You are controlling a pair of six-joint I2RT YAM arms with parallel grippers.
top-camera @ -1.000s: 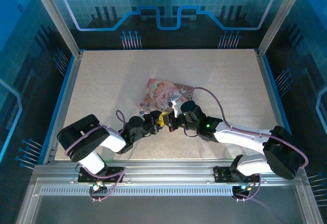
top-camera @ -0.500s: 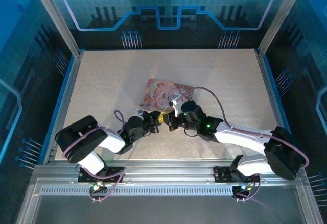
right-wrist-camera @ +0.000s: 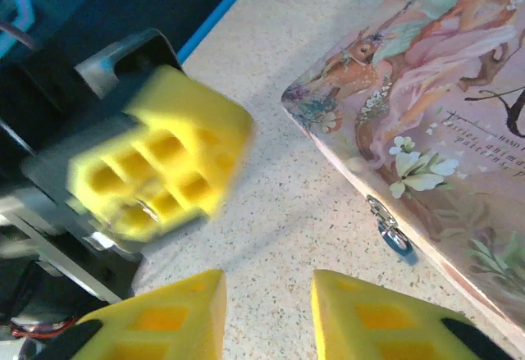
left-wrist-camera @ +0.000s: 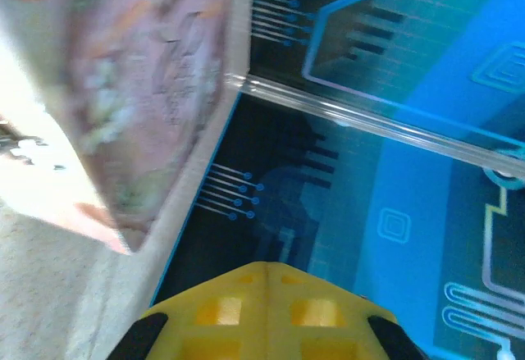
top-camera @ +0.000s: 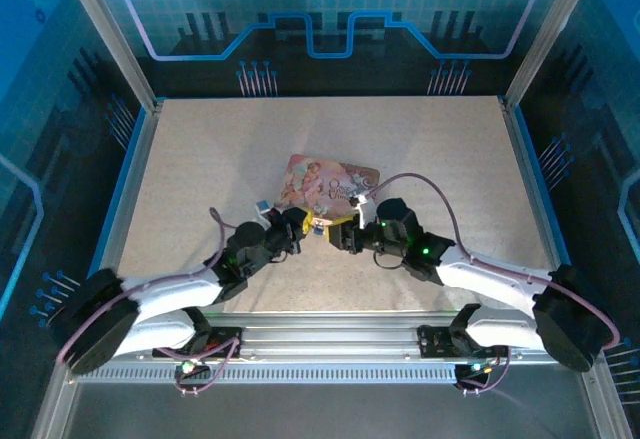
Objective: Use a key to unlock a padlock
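Note:
The padlock (right-wrist-camera: 392, 233), a tiny silvery lock with a blue glint, hangs on the hasp at the near edge of the pink illustrated box (right-wrist-camera: 443, 106), which also appears from above (top-camera: 325, 181) and blurred in the left wrist view (left-wrist-camera: 139, 89). My left gripper (top-camera: 302, 227) is shut, its yellow pads pressed together (left-wrist-camera: 267, 268). In the right wrist view a small metal glint, the key (right-wrist-camera: 146, 208), sits pinched at those blurred pads. My right gripper (right-wrist-camera: 267, 282) stands open over bare table just right of the padlock, facing the left gripper (right-wrist-camera: 156, 171) tip to tip (top-camera: 338, 231).
Both grippers meet just in front of the box, near the table's middle. Metal rails (top-camera: 135, 174) and blue enclosure walls border the speckled tabletop (top-camera: 200, 149) on all sides.
My right gripper has opened and drawn back slightly to the right. The left arm has raised its gripper, now shut in front of the box.

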